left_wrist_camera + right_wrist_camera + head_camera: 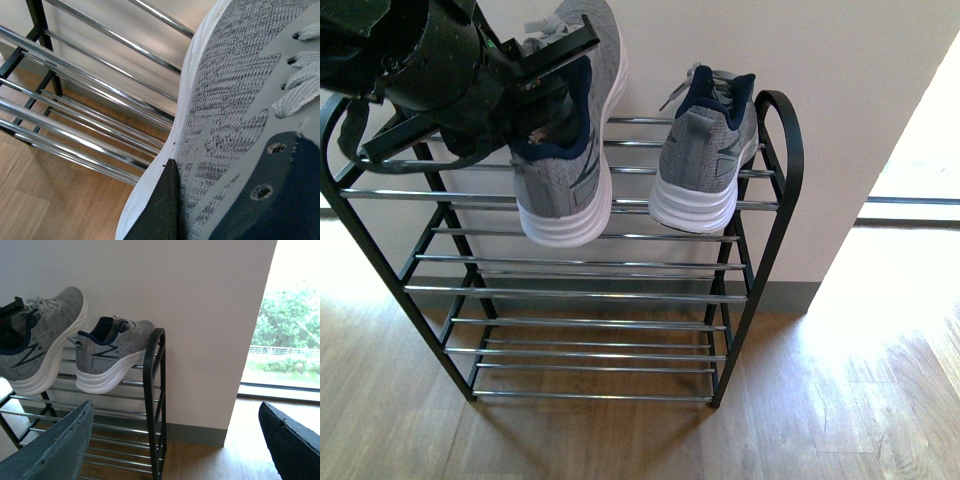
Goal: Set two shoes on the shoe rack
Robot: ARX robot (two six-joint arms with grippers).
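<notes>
One grey sneaker (pixel 565 165) hangs tilted, toe up and heel down, over the left part of the shoe rack's (pixel 775 190) top shelf. My left gripper (pixel 552 85) is shut on its navy heel collar. In the left wrist view its knit side (pixel 235 100) fills the frame beside one black finger (pixel 159 210), with the chrome bars (pixel 90 85) behind. A second grey sneaker (pixel 705 160) rests on the top shelf at the right, toe to the wall. The right wrist view shows both sneakers (pixel 45 340) (pixel 110 355) and the rack (pixel 152 390). My right gripper (pixel 175 450) is open, off to the rack's right side.
A white wall (pixel 840 120) with a grey skirting stands right behind the rack. Lower chrome shelves (pixel 590 350) hold nothing. Wood floor (pixel 820 400) lies in front and to the right. A bright glass opening (pixel 295 330) is at the far right.
</notes>
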